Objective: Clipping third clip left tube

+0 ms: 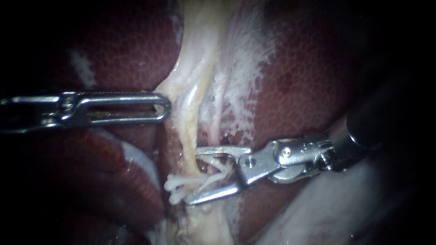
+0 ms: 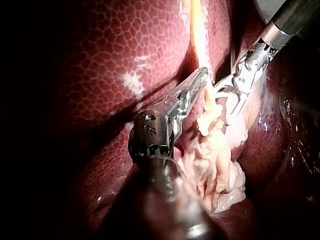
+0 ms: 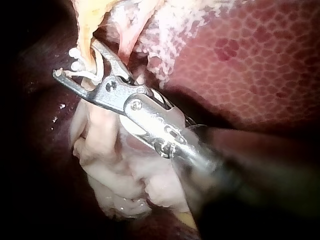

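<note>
The left tube [image 1: 190, 136], pale yellow, runs down the middle between dark red liver lobes. My right instrument [image 1: 193, 176] comes in from the right. Its jaws stand wide apart astride the tube, with the legs of a white clip [image 1: 217, 173] lying between them and touching both. White clip ends [image 1: 175, 185] stick out on the tube's left side at the same level. In the right wrist view the jaws [image 3: 75, 58] straddle the tube in the same way. My left instrument [image 1: 164, 107] has its slotted jaws shut on the pale tissue edge [image 1: 169, 93] higher up, drawing it leftward.
The liver [image 1: 309, 81] flanks the tube on both sides. A white fibrous sheet [image 1: 240, 68] spreads right of the tube, with a thinner strand [image 1: 219, 113] beside it. Lumpy pale tissue [image 2: 220, 175] lies bunched below the clipped spot. My right instrument's dark shaft [image 1: 377, 118] fills the right edge.
</note>
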Tool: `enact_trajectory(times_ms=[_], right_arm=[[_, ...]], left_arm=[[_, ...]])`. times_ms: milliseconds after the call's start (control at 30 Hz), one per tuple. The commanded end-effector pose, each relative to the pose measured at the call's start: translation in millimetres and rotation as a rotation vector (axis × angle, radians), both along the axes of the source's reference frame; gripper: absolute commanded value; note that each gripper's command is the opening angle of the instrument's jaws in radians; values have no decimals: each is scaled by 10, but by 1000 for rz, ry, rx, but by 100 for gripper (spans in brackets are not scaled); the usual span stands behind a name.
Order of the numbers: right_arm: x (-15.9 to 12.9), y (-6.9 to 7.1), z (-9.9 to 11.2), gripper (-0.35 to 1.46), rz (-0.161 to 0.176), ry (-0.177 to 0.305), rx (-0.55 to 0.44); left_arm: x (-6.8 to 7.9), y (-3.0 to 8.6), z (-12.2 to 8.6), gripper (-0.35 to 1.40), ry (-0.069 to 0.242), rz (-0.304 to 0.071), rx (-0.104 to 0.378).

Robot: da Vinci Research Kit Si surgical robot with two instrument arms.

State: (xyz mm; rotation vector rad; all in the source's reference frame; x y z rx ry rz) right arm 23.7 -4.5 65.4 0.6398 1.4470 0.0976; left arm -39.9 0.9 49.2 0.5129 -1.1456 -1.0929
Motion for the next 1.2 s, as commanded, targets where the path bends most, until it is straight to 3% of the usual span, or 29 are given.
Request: enact_trajectory(times_ms=[33, 267, 467, 700, 900, 1200], right_arm=[[4, 0, 1, 58, -5, 4, -1], [34, 4, 3, 58, -31, 22, 4], [37, 12, 0, 58, -32, 25, 9], [28, 49, -20, 57, 0, 10, 23], [17, 70, -35, 55, 6, 11, 29], [14, 74, -37, 53, 6, 12, 32]], left_arm=[[-1, 0, 1, -35, 0, 0, 0], [-1, -1, 1, -35, 1, 0, 0], [-1, -1, 1, -35, 1, 0, 0], [-2, -2, 1, -35, 1, -1, -1], [-2, -2, 1, -35, 1, -1, -1], [-2, -2, 1, -35, 1, -1, -1]])
